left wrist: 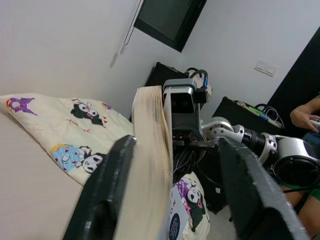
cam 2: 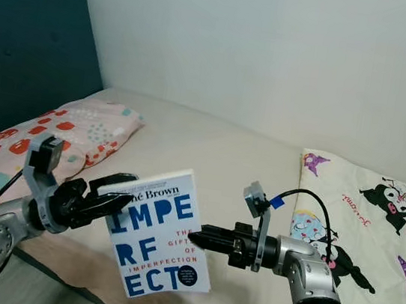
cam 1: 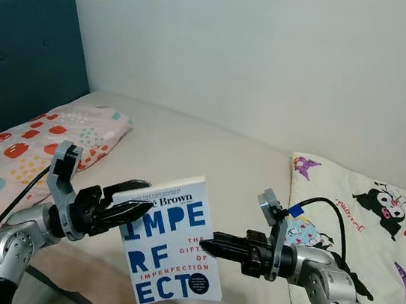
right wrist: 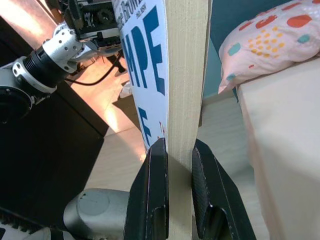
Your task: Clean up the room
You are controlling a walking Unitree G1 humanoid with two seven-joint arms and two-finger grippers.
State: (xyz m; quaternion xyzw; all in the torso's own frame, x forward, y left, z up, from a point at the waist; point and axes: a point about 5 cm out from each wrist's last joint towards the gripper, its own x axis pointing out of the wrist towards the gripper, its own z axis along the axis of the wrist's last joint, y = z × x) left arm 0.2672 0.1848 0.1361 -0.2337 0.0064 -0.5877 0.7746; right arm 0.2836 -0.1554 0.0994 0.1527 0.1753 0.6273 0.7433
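Above the bed [cam 1: 189,146], the right gripper [cam 1: 205,244] pinches the paperback book's [cam 1: 171,242] page edge while the left gripper [cam 1: 131,206] straddles its opposite side, fingers spread wide

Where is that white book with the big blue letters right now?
The book hangs in the air above the bed's near edge, in the middle of the head views, pinched by the right hand, with the left hand's open fingers around its other edge.

Silver jointed arms — black two-fingered hands, black cables.
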